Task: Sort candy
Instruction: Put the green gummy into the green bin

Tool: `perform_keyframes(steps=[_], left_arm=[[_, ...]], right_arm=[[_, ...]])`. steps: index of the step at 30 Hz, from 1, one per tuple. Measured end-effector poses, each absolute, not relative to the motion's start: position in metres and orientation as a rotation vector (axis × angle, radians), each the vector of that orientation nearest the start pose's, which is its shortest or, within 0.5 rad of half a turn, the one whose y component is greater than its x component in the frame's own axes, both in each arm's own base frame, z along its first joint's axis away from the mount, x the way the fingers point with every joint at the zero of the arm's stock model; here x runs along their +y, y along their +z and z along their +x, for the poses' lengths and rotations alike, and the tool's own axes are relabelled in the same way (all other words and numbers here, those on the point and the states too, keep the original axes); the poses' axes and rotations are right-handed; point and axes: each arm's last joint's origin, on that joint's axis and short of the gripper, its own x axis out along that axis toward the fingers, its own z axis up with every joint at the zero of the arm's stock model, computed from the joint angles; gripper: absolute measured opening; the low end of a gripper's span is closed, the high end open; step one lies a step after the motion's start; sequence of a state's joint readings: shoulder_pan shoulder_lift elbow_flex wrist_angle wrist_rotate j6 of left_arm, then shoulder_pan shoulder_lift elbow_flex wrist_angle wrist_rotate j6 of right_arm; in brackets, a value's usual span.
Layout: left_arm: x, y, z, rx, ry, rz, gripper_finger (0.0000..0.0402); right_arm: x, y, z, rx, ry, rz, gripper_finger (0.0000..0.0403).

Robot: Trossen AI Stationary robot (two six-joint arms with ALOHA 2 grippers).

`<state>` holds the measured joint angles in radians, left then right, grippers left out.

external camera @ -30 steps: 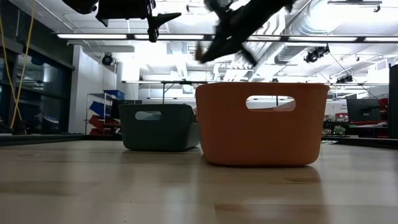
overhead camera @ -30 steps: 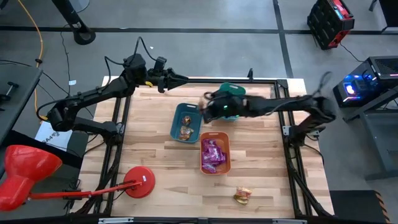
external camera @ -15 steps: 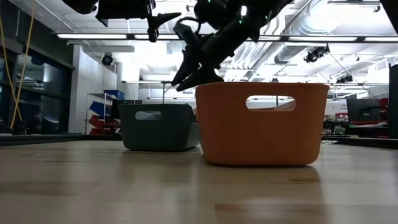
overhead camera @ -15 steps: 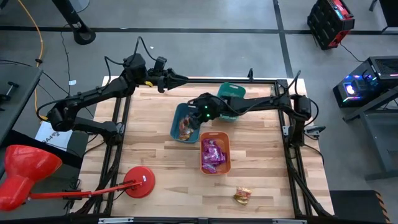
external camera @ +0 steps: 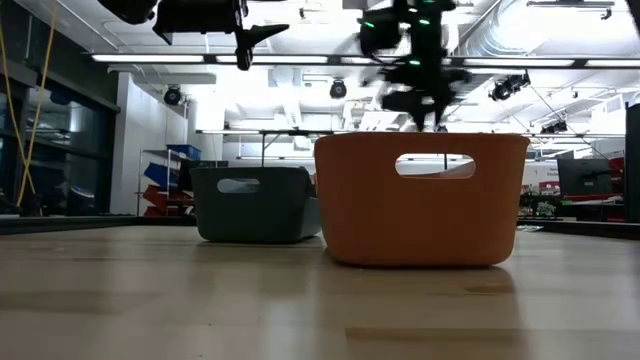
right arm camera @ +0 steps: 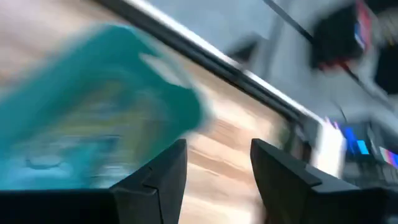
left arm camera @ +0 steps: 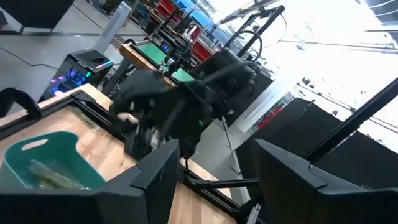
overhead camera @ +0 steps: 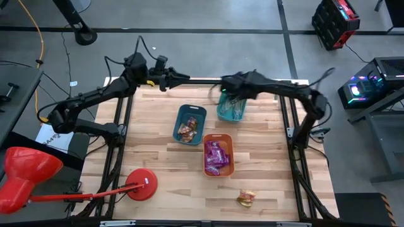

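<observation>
Three small bins stand mid-table. The blue bin [overhead camera: 189,123] holds orange-brown candy [overhead camera: 186,131], the orange bin [overhead camera: 218,154] purple packets [overhead camera: 214,156], and the teal bin [overhead camera: 230,108] pale green sticks [left arm camera: 53,174]. One orange-gold candy [overhead camera: 246,198] lies loose on the wood near the front edge. My right gripper [overhead camera: 226,88] hangs open over the teal bin's far end, with nothing between its fingers [right arm camera: 168,168]. My left gripper [overhead camera: 187,78] waits open in the air at the far edge, holding nothing.
A black metal frame [overhead camera: 290,135] borders the wooden tabletop. A red lamp-like stand [overhead camera: 142,186] sits at the front left corner. Bare wood lies left of the bins and along the front, around the loose candy.
My right gripper has swung toward the table's left over the blue bin, then back toward the right and the far edge, and now hangs above the teal bin. The bins have stayed where they were.
</observation>
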<state>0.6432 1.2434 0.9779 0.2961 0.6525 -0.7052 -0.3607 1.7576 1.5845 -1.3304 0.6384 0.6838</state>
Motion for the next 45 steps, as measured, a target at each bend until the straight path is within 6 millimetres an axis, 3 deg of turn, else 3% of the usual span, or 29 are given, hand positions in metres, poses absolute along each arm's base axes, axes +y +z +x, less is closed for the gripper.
perform_keyframes(steps=[6,9,15,21,25,31,37,45], left_arm=[[0.157,0.35,0.23,-0.024,-0.006,-0.686,0.0197],[0.159,0.35,0.228,-0.027,0.001,-0.687,0.0197],[0.162,0.35,0.226,-0.032,0.013,-0.712,0.0197],[0.164,0.35,0.225,-0.035,0.02,-0.711,0.0197],[0.167,0.35,0.222,-0.039,0.034,-0.687,0.0197],[0.177,0.35,0.215,-0.052,0.077,-0.648,0.0197],[0.186,0.35,0.207,-0.064,0.122,-0.619,0.0197],[0.189,0.349,0.204,-0.058,0.141,-0.607,0.0197]], right_arm=[[-0.147,0.279,0.217,1.0,-1.615,0.545,0.0168],[-0.158,0.26,0.189,0.844,-1.727,0.724,0.0143],[-0.172,0.216,0.169,0.556,-1.867,0.934,0.0014],[-0.165,0.184,0.15,0.088,-2.172,1.149,0.0003],[-0.166,0.17,0.139,-0.046,-2.252,1.182,0.0001],[-0.181,0.151,0.129,-0.014,-2.314,1.17,0.0],[-0.2,0.138,0.133,0.058,-2.316,1.108,0.0],[-0.21,0.125,0.15,0.398,-2.322,1.061,0.0]])
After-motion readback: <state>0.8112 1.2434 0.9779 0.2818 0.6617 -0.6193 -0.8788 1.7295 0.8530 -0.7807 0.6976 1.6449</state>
